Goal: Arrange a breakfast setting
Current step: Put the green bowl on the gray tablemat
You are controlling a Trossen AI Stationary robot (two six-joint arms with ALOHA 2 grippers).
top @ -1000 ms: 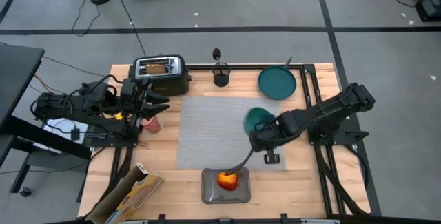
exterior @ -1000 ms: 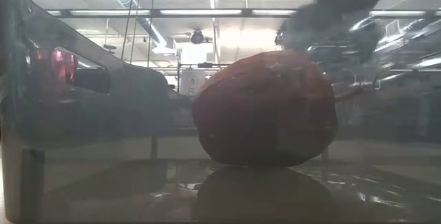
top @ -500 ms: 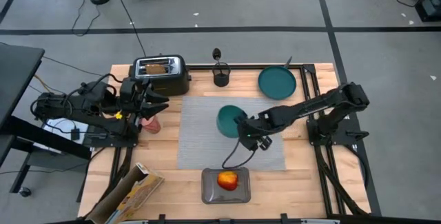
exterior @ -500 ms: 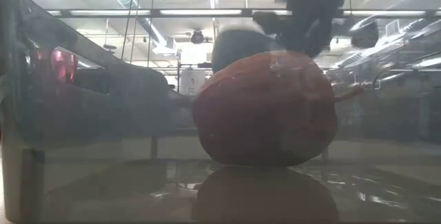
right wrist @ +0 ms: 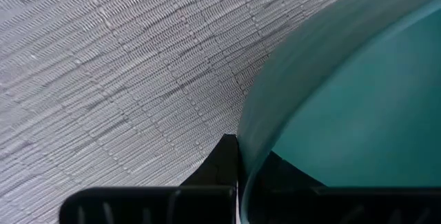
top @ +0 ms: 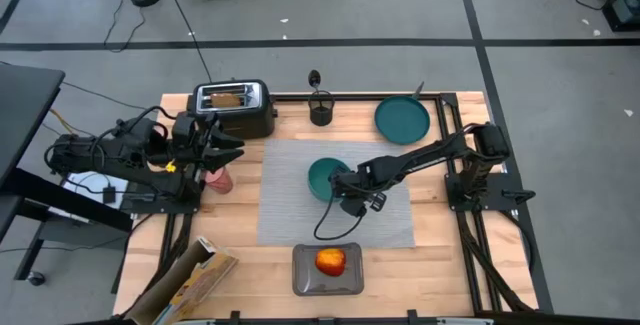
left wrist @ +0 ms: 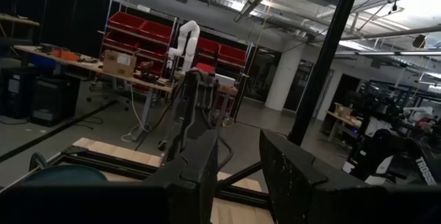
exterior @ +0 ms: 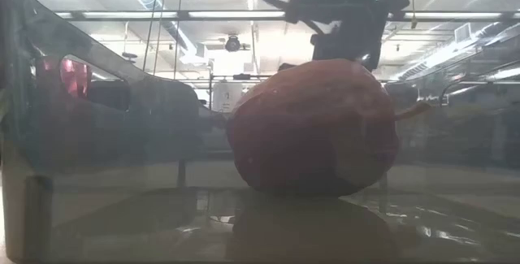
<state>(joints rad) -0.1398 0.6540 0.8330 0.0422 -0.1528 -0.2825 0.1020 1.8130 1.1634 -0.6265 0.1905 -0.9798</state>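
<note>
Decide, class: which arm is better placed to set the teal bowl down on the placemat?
Right. The right gripper is shut on the teal bowl, directly over the grey placemat. The left gripper waits near the toaster, off the mat.

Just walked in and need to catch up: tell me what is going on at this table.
The robot is laying a breakfast setting. The right gripper holds the teal bowl by its rim over the middle of the grey placemat. The left gripper waits at the table's left edge, beside the toaster and the pink-red cup. The teal plate lies off the mat at its far right corner. The apple sits in the grey tray.
</note>
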